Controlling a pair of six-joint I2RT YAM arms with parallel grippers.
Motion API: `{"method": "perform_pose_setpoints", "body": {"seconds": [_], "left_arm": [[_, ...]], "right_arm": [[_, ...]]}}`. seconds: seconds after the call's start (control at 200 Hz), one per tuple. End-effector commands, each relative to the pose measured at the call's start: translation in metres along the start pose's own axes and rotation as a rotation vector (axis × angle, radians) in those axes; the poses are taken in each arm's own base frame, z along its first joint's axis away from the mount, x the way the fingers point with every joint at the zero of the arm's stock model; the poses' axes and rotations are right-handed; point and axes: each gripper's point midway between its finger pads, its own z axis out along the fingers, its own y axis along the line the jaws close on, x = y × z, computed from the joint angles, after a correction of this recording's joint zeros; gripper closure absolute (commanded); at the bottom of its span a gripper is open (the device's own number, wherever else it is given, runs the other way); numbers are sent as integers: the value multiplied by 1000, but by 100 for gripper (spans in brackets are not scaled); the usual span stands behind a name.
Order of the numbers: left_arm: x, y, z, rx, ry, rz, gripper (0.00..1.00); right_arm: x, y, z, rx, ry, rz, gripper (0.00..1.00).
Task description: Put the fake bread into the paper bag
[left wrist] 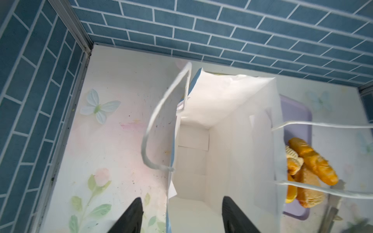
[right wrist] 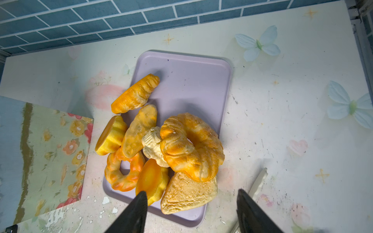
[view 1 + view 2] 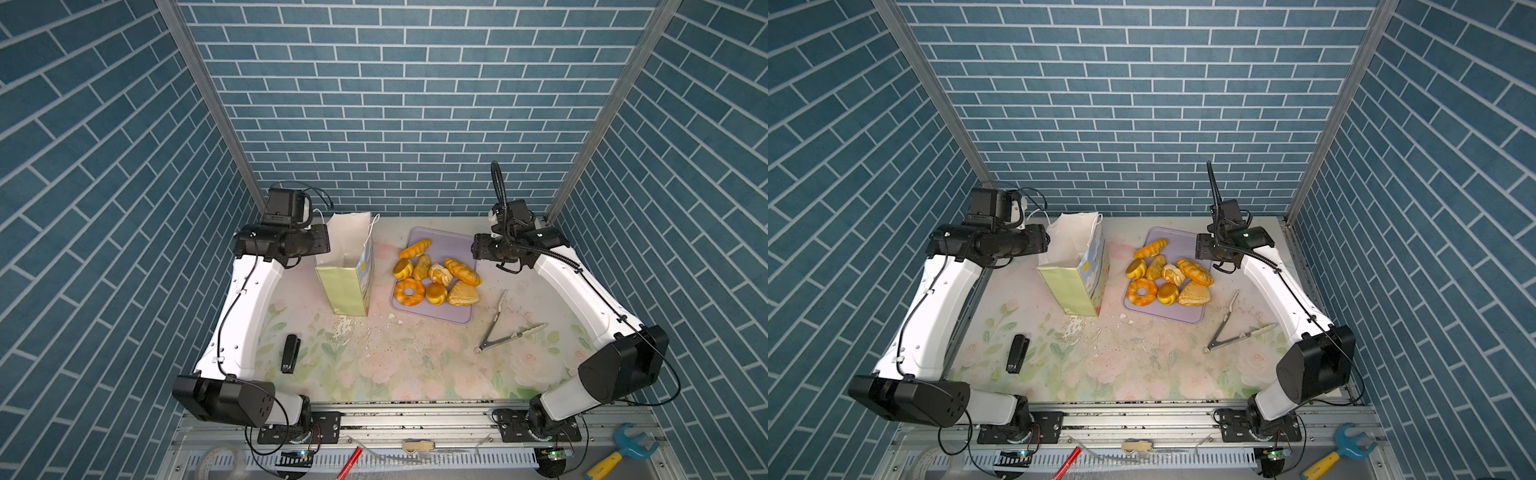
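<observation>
The paper bag (image 3: 345,286) stands upright left of the middle, pale green outside, and its white inside (image 1: 201,141) shows nothing in it. Several glossy pieces of fake bread (image 3: 436,274) lie heaped on a lilac tray (image 3: 453,245); among them are a ring doughnut (image 2: 121,173), a triangular piece (image 2: 187,195) and a twisted loaf (image 2: 191,145). My left gripper (image 1: 182,198) hangs open over the bag's mouth at its back-left rim (image 3: 326,243), one finger outside the wall and one over the inside. My right gripper (image 2: 192,191) is open above the tray's right side (image 3: 476,249) and holds nothing.
Metal tongs (image 3: 498,328) lie open right of the tray. A black stapler (image 3: 291,353) lies front left. White flakes (image 3: 345,328) are scattered in front of the bag. Blue brick walls close in three sides. A toy wrench (image 3: 627,449) lies on the front rail.
</observation>
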Motion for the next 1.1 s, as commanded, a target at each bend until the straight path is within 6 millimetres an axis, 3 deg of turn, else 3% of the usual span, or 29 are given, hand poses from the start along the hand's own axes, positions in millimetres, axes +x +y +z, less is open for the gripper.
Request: {"method": "perform_pose_setpoints", "body": {"seconds": [0.0,0.145,0.32,0.68,0.835,1.095], "left_arm": [[-5,-8,-17,61,-66,-10,32],[-6,-17,-27,119,-102,-27,23],[-7,-33,-28,219,-107,-48,21],[-1,-24,-31,167,-103,18,19],[6,-14,-31,114,-85,52,19],[19,0,-24,42,-44,89,19]], "right_arm": [[20,-21,-6,114,60,103,27],[49,-42,-10,198,115,235,25],[88,-61,-12,209,163,465,25],[171,-83,-7,346,357,652,22],[193,-89,-5,389,403,684,20],[206,-89,2,402,443,692,18]]}}
